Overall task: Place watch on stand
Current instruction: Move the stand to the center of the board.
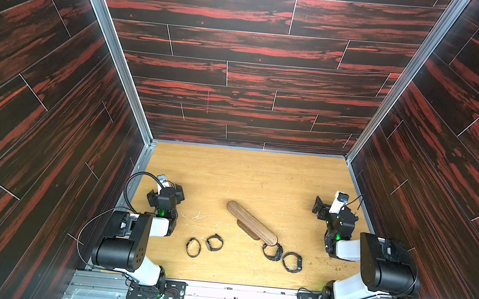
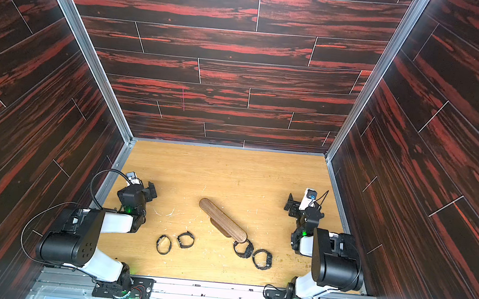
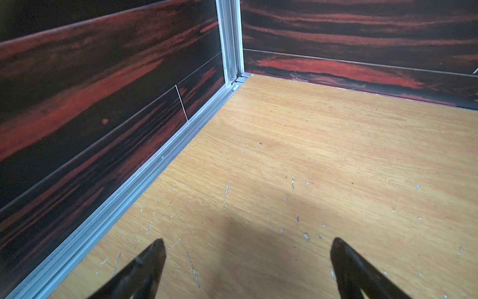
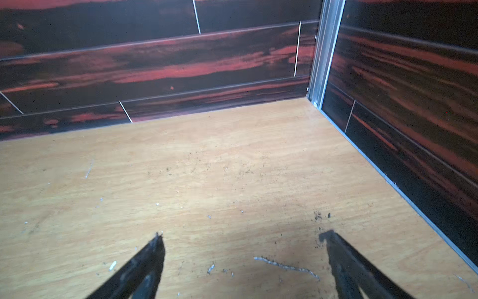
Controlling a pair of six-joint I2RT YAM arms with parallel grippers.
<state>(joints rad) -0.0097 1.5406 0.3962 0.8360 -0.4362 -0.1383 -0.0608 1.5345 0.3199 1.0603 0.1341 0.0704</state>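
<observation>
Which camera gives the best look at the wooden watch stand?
Both top views show the stand whole and equally well: a long dark bar lying diagonally on its smaller base. Neither wrist view shows it; both see only bare table, walls and their own open fingers.

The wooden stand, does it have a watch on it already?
No, the stand has a bare bar, and all four watches lie on the table, the nearest watch by the bar's end.
</observation>
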